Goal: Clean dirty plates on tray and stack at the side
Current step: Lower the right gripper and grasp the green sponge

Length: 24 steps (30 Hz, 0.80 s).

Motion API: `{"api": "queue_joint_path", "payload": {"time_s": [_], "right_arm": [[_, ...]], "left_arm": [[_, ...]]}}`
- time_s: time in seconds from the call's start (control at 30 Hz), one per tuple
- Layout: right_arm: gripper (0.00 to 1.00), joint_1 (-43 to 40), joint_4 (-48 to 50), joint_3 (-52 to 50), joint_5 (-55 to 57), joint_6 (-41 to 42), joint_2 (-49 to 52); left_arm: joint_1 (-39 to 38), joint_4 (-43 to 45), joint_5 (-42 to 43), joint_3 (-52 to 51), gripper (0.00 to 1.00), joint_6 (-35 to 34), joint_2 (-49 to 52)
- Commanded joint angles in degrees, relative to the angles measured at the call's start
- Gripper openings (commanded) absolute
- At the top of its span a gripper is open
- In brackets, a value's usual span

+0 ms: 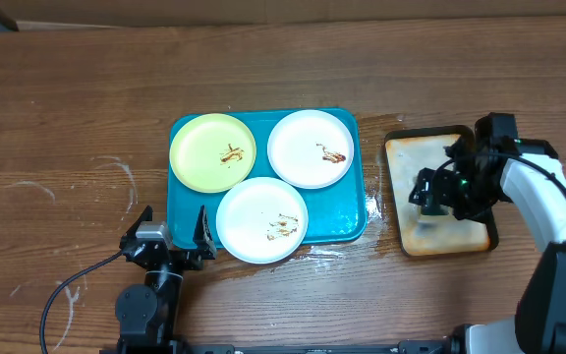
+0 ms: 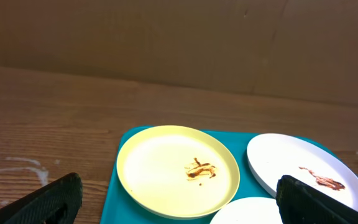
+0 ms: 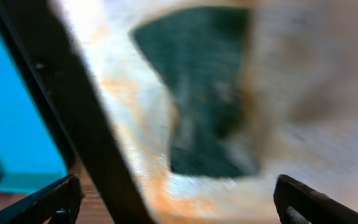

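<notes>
We see the left gripper spread wide and empty beside the near-left corner of the large teal-blue rectangular plastic tray. The right gripper, equally wide and empty, hovers over a small black-rimmed tan tray holding a blurred dark green pad. On the teal tray lie a pale yellow-green round plastic plate, a rear white plate and a near white plate, each smeared brown.

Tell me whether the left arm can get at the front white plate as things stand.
Probably yes. The left gripper is open right beside the front white plate, which juts over the front rim of the tray. Nothing stands between them.
</notes>
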Motion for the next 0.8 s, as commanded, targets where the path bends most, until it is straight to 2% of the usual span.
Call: {"api": "queue_joint_path", "payload": {"time_s": [0.0, 0.17, 0.27, 0.33, 0.5, 0.6, 0.77], "right_arm": [[1.0, 0.52, -0.94, 0.24, 4.92, 4.39, -8.83], [1.0, 6.43, 2.86, -5.73, 2.75, 3.41, -22.21], [1.0, 10.14, 4.85, -10.43, 4.46, 9.68, -24.61], [1.0, 10.78, 4.02, -12.76, 6.38, 16.24, -23.45], [1.0, 9.31, 3.8, -17.03, 12.22, 23.06, -16.81], [1.0, 8.44, 6.32, -17.16, 13.66, 23.58, -13.0], [1.0, 8.57, 14.23, -17.16, 13.18, 17.99, -8.76]], "left_arm": [[-0.15, -0.04, -0.2, -0.2, 1.0, 0.07, -0.55], [-0.15, -0.02, -0.2, -0.2, 1.0, 0.07, -0.55], [-0.15, -0.04, -0.2, -0.2, 1.0, 0.07, -0.55], [-0.15, -0.04, -0.2, -0.2, 1.0, 0.07, -0.55], [-0.15, -0.02, -0.2, -0.2, 1.0, 0.09, -0.55], [-0.15, -0.04, -0.2, -0.2, 1.0, 0.07, -0.55], [-0.15, -0.02, -0.2, -0.2, 0.99, 0.09, -0.55]]}}
